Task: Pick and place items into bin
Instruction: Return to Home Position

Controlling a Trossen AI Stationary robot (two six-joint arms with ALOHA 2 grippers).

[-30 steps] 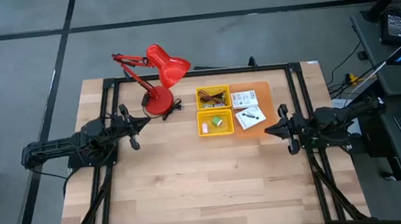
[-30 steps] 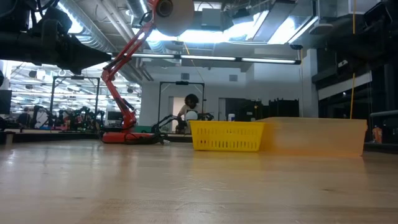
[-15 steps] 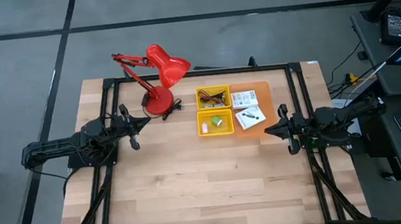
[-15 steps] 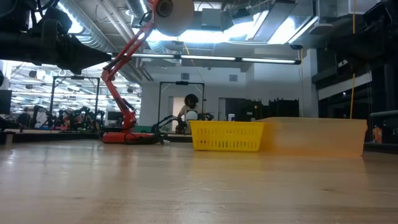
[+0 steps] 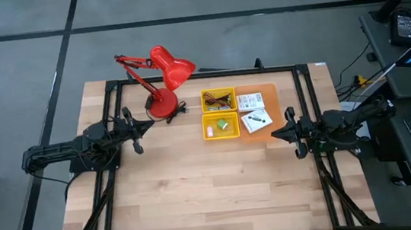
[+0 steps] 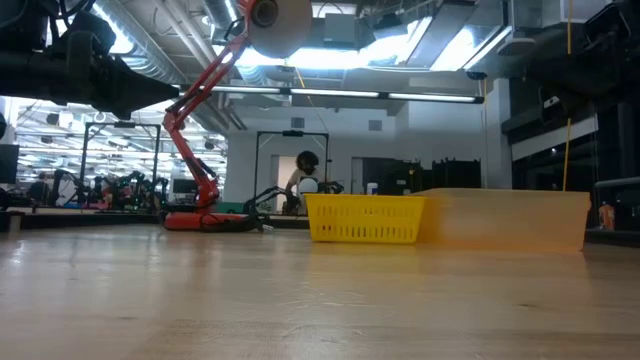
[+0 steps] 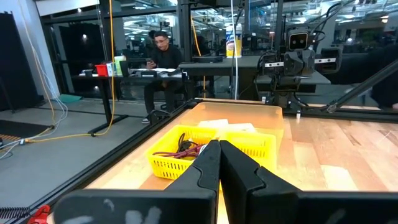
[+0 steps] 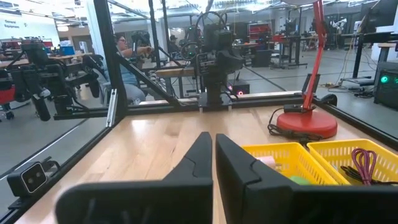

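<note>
Step in hand: none under way, as I judge it; both arms sit parked at the table's [image 5: 199,200] edges, the left tool [image 5: 136,137] on one side, the right tool [image 5: 287,131] on the other, neither near any item

Left tool: fingers [image 7: 208,165] pressed together, gripping nothing, touching nothing; it points across the table toward the bins

Right tool: fingers [image 8: 200,160] likewise together and empty (the tips meet in its own wrist view)

Items: maroon cord [image 7: 180,149] and a dark cord lie in the farther yellow basket [image 5: 218,98]; small green piece [image 5: 223,124] and a pale bit lie in the nearer yellow basket [image 5: 220,126]; white printed flat packets [image 5: 253,111] lie on the orange tray [image 5: 266,90] just in front of the right tool

Where from the tools: baskets lie between the two tools, nearer the right one; the tray is nearest the right tool

Red desk lamp [image 5: 163,79]: stands ahead of the left tool, beside the baskets; no part of the job

Progress: cannot tell which container counts as the bin; if the baskets do, the packets look to be what is left

Next move calls for: the right tool parting its fingers, then reaching forward to a packet; flat packets will want a low, edge-on pinch
</note>
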